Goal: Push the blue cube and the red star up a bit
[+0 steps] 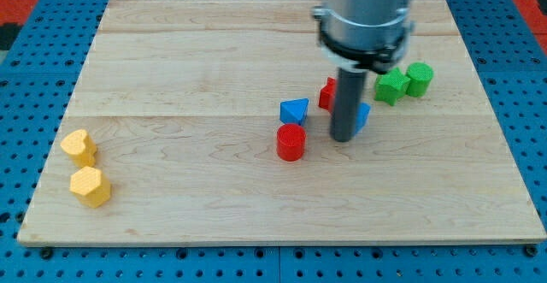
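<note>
Yellow blocks [85,170] lie far left of my tip [344,138]. Upright rod, no hand; tip touches blue cube [363,115], red star [327,93] just behind, desk [214,52] beneath.

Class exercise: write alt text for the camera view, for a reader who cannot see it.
A dark rod's tip rests on a wooden board, hiding most of a blue cube and a red star. To their left sit a blue triangular block and a red cylinder; two green blocks lie upper right, two yellow blocks far left.
</note>
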You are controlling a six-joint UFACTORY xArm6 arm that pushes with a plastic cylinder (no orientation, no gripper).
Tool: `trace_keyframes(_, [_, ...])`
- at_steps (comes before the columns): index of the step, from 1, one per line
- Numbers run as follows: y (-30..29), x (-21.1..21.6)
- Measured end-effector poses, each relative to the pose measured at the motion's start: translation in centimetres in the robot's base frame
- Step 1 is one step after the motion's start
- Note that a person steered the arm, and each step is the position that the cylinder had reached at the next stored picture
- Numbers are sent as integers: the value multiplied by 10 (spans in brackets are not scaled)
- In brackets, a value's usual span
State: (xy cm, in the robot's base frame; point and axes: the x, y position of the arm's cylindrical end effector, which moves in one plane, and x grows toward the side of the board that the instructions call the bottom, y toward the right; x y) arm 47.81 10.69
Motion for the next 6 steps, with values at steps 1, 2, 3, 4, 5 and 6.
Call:
trace_keyframes(1, [39,-11])
trace_keyframes(2, [45,-11])
trace_keyframes(3, [54,-16])
trace_keyframes(4, [55,-25])
trace_keyframes(5, [47,-35])
trace_keyframes(6, [-24,-26])
